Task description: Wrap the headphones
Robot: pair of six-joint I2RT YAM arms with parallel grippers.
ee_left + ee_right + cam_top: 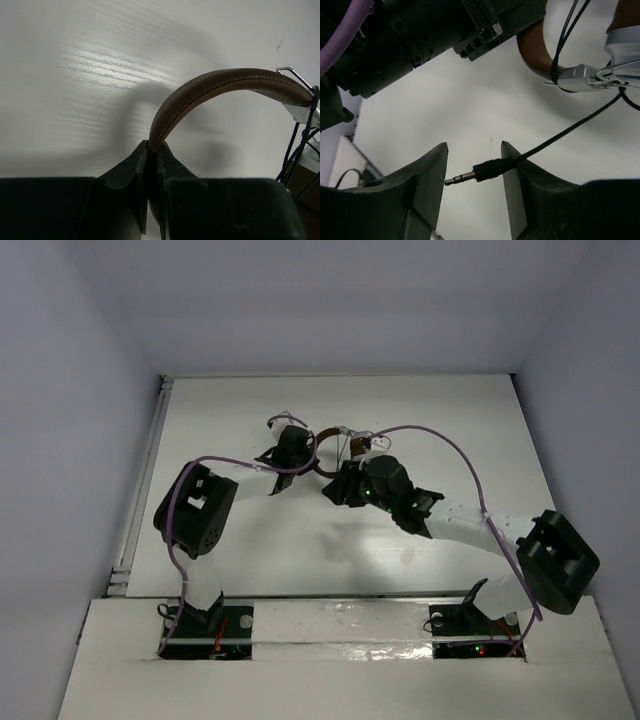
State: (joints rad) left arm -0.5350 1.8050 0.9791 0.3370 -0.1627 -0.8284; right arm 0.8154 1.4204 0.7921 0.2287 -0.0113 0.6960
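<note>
At mid-worktop [300, 570]: the headphones [328, 448] were between my two arms.
My left pincer [152, 150]: clenched on the brown headband [215, 85].
My right pincer [474, 147]: released, jaws standing apart.
Between those jaws: the jack plug [487, 171] lay ungripped, its thin cord [570, 131] running up toward the headband.

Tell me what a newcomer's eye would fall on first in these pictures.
The brown headband arches up out of the left gripper, which is shut on it, over the white table. The jack plug sits between the open fingers of the right gripper, its thin dark cord trailing off to the right.
</note>
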